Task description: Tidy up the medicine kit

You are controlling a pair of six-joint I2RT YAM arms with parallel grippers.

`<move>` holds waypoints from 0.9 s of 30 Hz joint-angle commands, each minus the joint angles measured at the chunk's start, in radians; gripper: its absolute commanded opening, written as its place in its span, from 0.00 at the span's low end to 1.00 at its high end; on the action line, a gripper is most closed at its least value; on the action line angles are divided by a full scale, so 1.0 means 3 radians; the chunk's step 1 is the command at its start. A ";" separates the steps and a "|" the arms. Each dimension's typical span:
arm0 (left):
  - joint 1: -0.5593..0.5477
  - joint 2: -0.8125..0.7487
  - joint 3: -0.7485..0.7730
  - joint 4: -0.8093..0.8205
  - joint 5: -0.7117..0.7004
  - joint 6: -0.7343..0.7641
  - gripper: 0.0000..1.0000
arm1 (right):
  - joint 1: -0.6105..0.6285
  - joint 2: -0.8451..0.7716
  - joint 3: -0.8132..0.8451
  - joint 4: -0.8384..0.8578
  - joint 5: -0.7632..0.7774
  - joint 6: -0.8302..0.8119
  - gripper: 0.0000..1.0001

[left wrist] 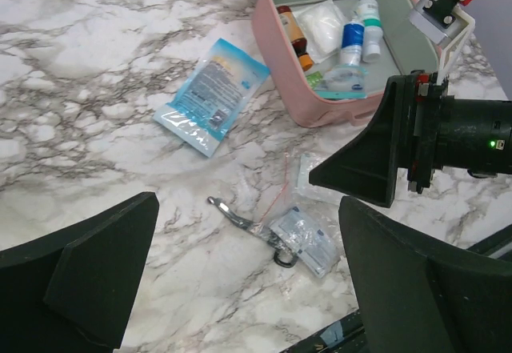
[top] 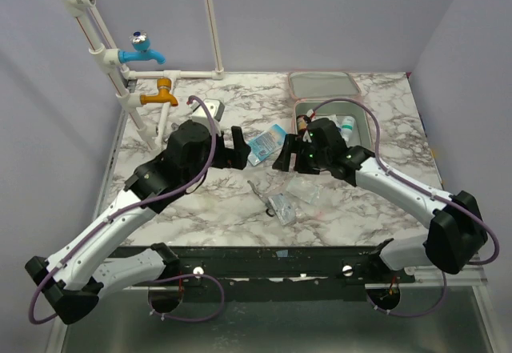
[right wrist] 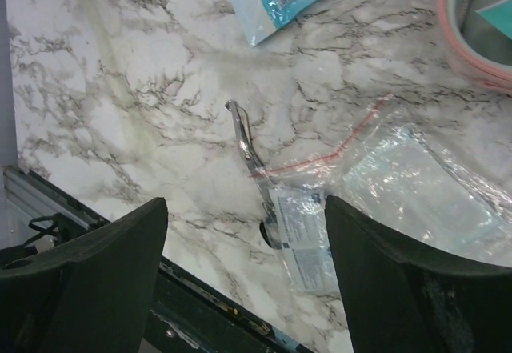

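Two pincers, left [top: 242,146] and right [top: 280,154], hang wide open and empty, facing each other above the marble desk [top: 200,209]. A blue sachet [top: 266,143] lies between them. At six o'clock a metal tool [right wrist: 244,141] and a clear zip bag [right wrist: 416,181] wait loose, likely the next pick-up, which calls for a low pinch. At two o'clock the pale pink medicine kit [left wrist: 276,61] sits open, with bottles [left wrist: 352,37] inside.
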 commanded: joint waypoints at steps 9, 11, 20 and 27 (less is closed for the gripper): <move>0.0028 -0.0838 -0.0437 -0.0372 -0.0825 0.0061 0.99 | 0.0450 0.0866 0.0597 0.0215 0.0995 0.0911 0.87; 0.0033 -0.0902 -0.0452 -0.0469 -0.0885 -0.0004 0.99 | 0.0487 0.0956 0.0646 0.0237 0.1174 0.1050 0.88; 0.0033 -0.1025 -0.0574 -0.0671 -0.0706 0.0119 0.98 | 0.0533 0.1572 0.1014 0.0219 0.1561 0.1668 0.92; 0.0035 -0.1163 -0.0741 -0.0586 -0.0665 0.0163 0.99 | 0.0533 0.2259 0.1879 -0.0297 0.1919 0.1828 0.96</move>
